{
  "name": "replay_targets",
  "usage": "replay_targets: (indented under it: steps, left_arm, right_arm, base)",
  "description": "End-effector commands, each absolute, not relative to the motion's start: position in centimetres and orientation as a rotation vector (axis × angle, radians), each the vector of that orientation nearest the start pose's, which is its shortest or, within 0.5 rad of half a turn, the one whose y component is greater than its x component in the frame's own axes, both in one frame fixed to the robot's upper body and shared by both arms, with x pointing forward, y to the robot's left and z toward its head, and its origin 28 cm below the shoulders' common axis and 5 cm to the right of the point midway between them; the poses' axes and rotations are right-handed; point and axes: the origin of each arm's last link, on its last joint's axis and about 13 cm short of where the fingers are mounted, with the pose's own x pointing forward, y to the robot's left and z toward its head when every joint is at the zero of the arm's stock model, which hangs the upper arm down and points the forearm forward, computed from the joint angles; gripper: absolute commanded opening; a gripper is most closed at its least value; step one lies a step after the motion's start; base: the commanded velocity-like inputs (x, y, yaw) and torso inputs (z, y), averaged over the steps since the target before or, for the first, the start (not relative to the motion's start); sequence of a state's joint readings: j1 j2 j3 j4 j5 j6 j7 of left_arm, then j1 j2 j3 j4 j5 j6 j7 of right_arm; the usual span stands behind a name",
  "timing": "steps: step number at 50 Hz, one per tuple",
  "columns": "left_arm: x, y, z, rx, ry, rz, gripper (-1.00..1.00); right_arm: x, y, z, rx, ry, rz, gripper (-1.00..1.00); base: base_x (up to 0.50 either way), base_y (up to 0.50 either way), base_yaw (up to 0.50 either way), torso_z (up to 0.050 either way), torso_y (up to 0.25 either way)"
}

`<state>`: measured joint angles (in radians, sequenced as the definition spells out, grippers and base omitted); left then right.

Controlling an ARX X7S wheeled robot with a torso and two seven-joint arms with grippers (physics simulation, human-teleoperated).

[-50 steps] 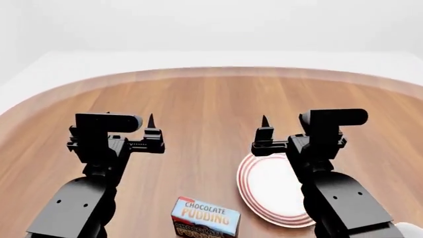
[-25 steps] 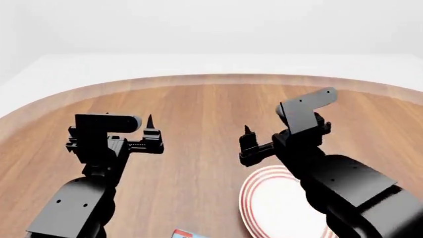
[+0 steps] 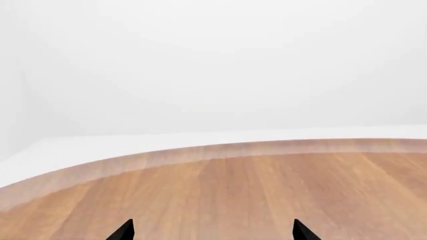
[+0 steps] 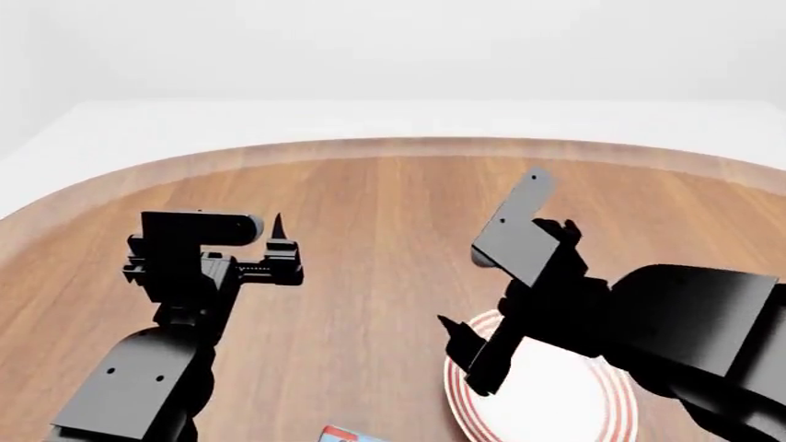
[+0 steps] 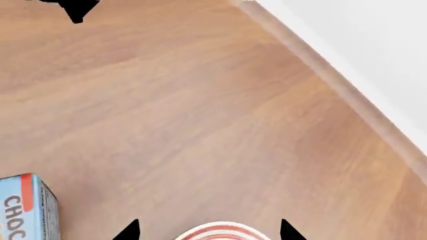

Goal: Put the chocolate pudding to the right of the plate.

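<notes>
— How do the tabletop point(image 4: 368, 230) and plate point(image 4: 590, 405) sit?
— The plate lies on the wood under the right pincer point(image 4: 473, 354), whose tips are spread and hold nothing.
— And the left pincer point(image 4: 280, 249)?
— Released too, hovering well off to the side.
— The pudding point(image 5: 23, 207)?
— Upright on the tabletop, beside the right pincer, apart from the plate.

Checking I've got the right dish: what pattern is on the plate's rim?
Concentric red rings on white, clearest on the plate in the head view.
</notes>
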<state>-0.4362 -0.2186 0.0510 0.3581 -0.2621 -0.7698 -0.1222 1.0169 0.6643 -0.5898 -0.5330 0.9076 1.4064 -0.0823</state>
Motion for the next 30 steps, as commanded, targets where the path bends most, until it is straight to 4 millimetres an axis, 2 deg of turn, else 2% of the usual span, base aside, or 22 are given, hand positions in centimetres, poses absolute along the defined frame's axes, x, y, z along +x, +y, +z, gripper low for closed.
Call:
replay_targets:
  steps: [1, 7, 14, 21, 30]
  left_arm:
    - [27.4, 23.3, 14.5, 0.039, 0.0, -0.009, 1.0]
    - [27.4, 23.3, 14.4, 0.039, 0.001, -0.009, 1.0]
    - [27.4, 23.3, 14.4, 0.039, 0.0, -0.01, 1.0]
    - [27.4, 23.3, 14.3, 0.041, 0.005, -0.008, 1.0]
    - [27.5, 23.4, 14.2, 0.042, 0.005, -0.006, 1.0]
  right_arm:
    - [24.7, -13.9, 23.4, -0.664, 0.531, 0.875, 1.0]
    - [23.6, -13.6, 23.1, -0.656, 0.558, 0.92, 1.0]
    - [22.2, -13.3, 23.2, -0.603, 0.576, 1.052, 1.0]
    - [20.8, -12.4, 23.1, -0.549, 0.578, 1.117, 1.0]
    - [20.1, -11.8, 23.2, -0.528, 0.581, 1.157, 1.0]
  base:
    - [0.0, 0.0, 0.0, 0.0, 0.0]
    - [0.0, 0.0, 0.0, 0.0, 0.0]
    - [0.0, 0.0, 0.0, 0.0, 0.0]
    - [0.0, 0.0, 0.0, 0.0, 0.0]
    - [0.0, 0.0, 0.0, 0.0, 0.0]
